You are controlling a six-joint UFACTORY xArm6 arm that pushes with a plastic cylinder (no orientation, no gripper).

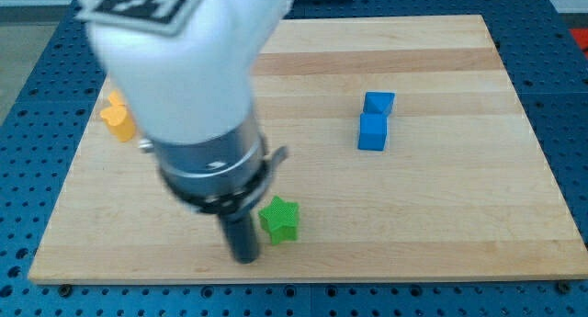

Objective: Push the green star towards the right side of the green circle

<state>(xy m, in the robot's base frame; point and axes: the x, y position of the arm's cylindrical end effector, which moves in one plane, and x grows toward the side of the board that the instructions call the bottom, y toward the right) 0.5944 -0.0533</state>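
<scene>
The green star lies near the view's bottom edge of the wooden board, a little left of centre. My tip is at the end of the dark rod, just left of and slightly below the star, close to it or touching it. No green circle shows in the view; the arm's white and grey body covers much of the board's left half and may hide it.
Two blue blocks stand touching each other right of centre. A yellow-orange block peeks out at the left, partly hidden by the arm. The wooden board rests on a blue perforated table.
</scene>
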